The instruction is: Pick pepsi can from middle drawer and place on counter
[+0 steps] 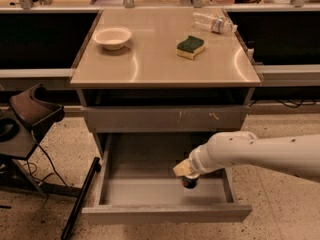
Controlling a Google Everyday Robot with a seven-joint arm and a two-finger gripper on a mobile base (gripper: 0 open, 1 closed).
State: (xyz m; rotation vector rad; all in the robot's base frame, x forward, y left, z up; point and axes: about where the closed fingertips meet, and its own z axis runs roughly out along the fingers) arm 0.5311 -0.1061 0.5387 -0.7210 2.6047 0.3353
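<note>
— Down in the middle drawer (pixel 141 190), what do you see?
— The pepsi can (pixel 189 183), upright near its right front. My gripper (pixel 185 170) sits right atop it, gripping it. The counter (pixel 155 61) lies above the drawer.

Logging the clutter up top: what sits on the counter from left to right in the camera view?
Bowl → sponge → plastic bottle, all on the counter. The pincer is below, in the middle drawer, at the pepsi can.
</note>
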